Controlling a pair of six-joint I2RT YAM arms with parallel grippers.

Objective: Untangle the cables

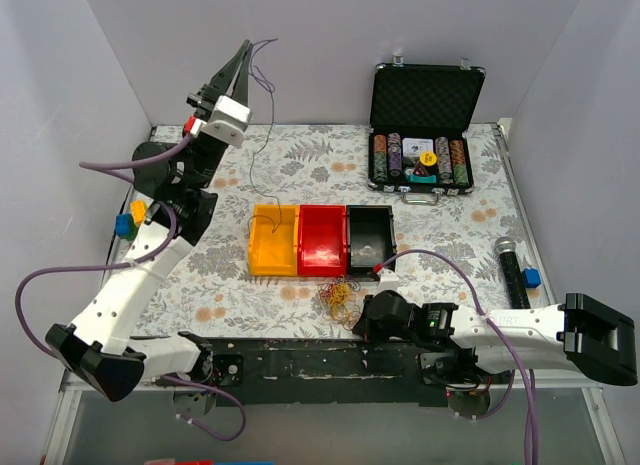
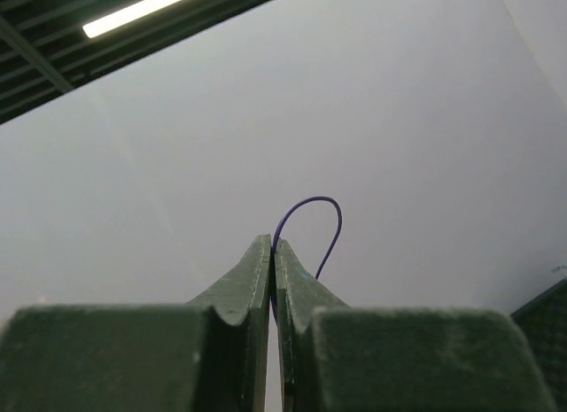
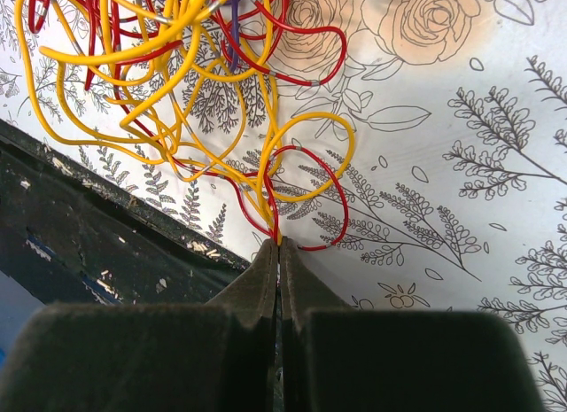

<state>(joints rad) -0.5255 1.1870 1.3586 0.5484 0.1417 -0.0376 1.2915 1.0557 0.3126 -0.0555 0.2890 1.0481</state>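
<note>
The cables are a small tangle point(image 1: 338, 295) of thin yellow and red wires lying near the table's front edge, just in front of the red bin. My right gripper point(image 1: 354, 311) lies low beside the tangle. In the right wrist view its jaws point(image 3: 279, 244) are shut on yellow and red strands at the edge of the tangle point(image 3: 159, 66). My left gripper point(image 1: 241, 58) is raised high at the back left. It is shut on a separate purple wire point(image 2: 310, 202), which loops above the tips point(image 2: 273, 245) and hangs down as a thin strand point(image 1: 252, 165) toward the yellow bin.
Three small bins stand in a row mid-table: yellow point(image 1: 272, 247), red point(image 1: 322, 247), black point(image 1: 368, 240). An open case of poker chips point(image 1: 425, 135) is at the back right. A black cylinder point(image 1: 511, 265) lies at the right. The dark front edge point(image 3: 106, 217) runs beside the tangle.
</note>
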